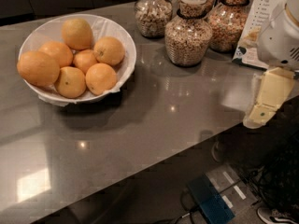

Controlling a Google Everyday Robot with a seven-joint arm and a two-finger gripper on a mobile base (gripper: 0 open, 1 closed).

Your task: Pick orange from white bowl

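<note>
Orange [38, 68] at left rim of bowl [108, 28], counter's [168, 107] far-left corner; gripper [264, 107] over right edge, fully open.

My gripper [264, 101] hangs far right of the white bowl [119, 31], well apart from it, pointing down at a tilt beneath my arm's bulky white wrist [279, 38].

One high camera looks obliquely down across the surface [163, 120] from its near edge, fairly close; the pincer [261, 111] sits at far right.
</note>
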